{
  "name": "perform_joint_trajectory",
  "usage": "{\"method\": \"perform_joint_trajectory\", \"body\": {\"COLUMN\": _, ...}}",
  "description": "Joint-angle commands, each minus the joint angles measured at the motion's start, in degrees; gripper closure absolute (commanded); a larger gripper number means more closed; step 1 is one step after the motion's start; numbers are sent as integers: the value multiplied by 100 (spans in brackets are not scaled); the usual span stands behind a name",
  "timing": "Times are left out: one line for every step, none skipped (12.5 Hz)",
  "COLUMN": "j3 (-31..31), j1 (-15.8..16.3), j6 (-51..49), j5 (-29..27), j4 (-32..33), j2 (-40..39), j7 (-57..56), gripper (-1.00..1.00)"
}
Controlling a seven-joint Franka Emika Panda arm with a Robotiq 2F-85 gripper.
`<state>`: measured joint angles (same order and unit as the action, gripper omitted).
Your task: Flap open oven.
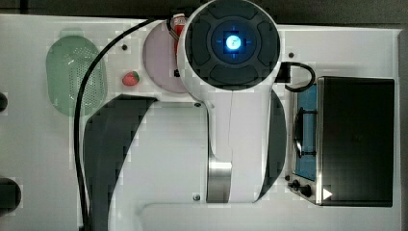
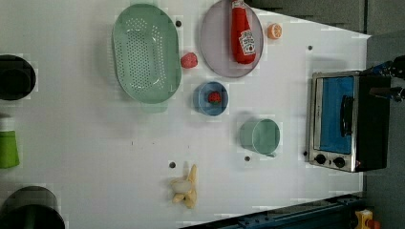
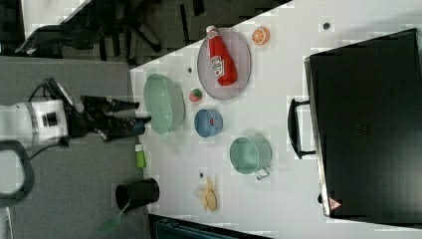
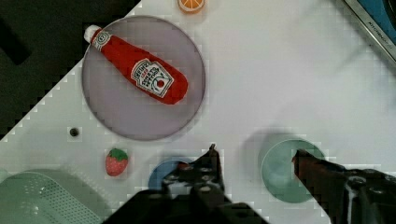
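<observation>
Here, oven point(image 2: 346, 121) door closed, jaws point(image 4: 254, 161) spread wide, well apart from it.

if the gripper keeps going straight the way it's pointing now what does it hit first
Probably the white table. In the wrist view the open gripper points down between the blue bowl and green cup, above bare tabletop; depth is unclear, so a finger might clip the cup's rim.

The red plush ketchup bottle point(image 4: 137, 72) carries a white label whose wording cannot be read. A white warning triangle point(image 1: 327, 193) marks the boxy black-topped oven point(image 1: 356, 139) at its 7 o'clock corner.
</observation>
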<state>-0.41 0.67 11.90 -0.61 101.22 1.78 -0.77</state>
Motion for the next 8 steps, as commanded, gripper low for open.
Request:
{"method": "perform_joint_trajectory", "body": {"j3": -169, "j1": -212, "j6": -605, "j5": 96, "j4": 1343, "j2": 1786, "j7": 581, "gripper": -59}}
{"method": "perform_joint_trajectory", "body": {"j3": -169, "j1": -212, "j6": -605, "j5": 96, "j4": 1343, "j2": 1786, "j7": 581, "gripper": -81}}
{"method": "perform_joint_trajectory", "body": {"j3": -169, "j1": -212, "j6": -605, "j5": 96, "j4": 1341, "j2": 1786, "j7": 581, "gripper": -99}}
{"method": "perform_joint_trajectory", "body": {"j3": -169, "j1": -212, "j6": -604, "j5": 96, "j4": 1343, "j2": 1786, "j7": 582, "gripper": -100}}
{"method": "perform_joint_trajectory", "body": {"j3": -169, "j1": -212, "j6": -605, "j5": 96, "j4": 1343, "j2": 1786, "j7": 582, "gripper": -100}}
{"method": "perform_joint_trajectory", "body": {"j3": -169, "j1": -212, "j6": -605, "j5": 96, "j4": 1342, "j2": 1786, "j7": 581, "gripper": -100}}
{"method": "perform_joint_trajectory", "body": {"j3": -170, "j1": -212, "j6": -606, "j5": 96, "j4": 1342, "j2": 1786, "j7": 582, "gripper": -90}}
{"method": "perform_joint_trajectory", "body": {"j3": -168, "j1": -212, "j6": -606, "j5": 96, "j4": 1342, "j2": 1786, "j7": 582, "gripper": -65}}
